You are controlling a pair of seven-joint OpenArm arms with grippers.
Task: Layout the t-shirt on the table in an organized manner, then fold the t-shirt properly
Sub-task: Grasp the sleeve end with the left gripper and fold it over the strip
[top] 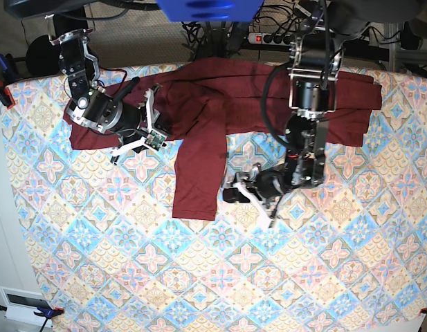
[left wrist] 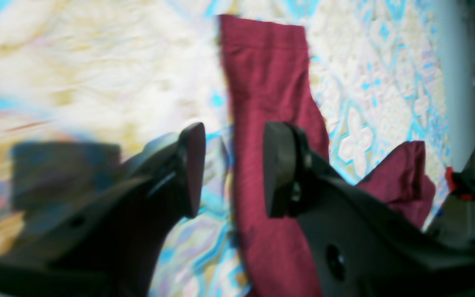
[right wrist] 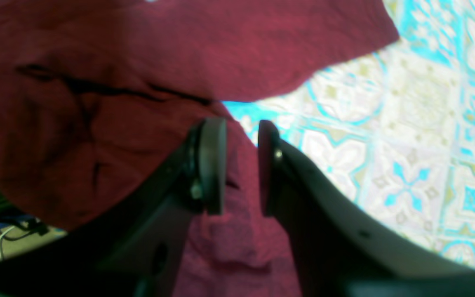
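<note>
The dark maroon t-shirt (top: 220, 97) lies spread along the far side of the patterned table (top: 199, 277), with one long sleeve (top: 196, 173) reaching toward the middle. My left gripper (top: 246, 197) is open and low over the cloth just right of that sleeve. In the left wrist view the left gripper (left wrist: 233, 169) has its jaws apart with the sleeve's (left wrist: 266, 82) edge showing between them. My right gripper (top: 152, 121) is well above the shirt's left part. In the right wrist view the right gripper (right wrist: 241, 169) is narrowly open with wrinkled fabric (right wrist: 179, 49) under the jaws.
A bunched piece of shirt (left wrist: 402, 181) lies near the table's edge (left wrist: 452, 82). A power strip (top: 268, 38) and cables sit behind the table. A red clamp (top: 2, 93) grips the far left corner. Bare patterned cloth (right wrist: 406, 144) lies right of the right gripper.
</note>
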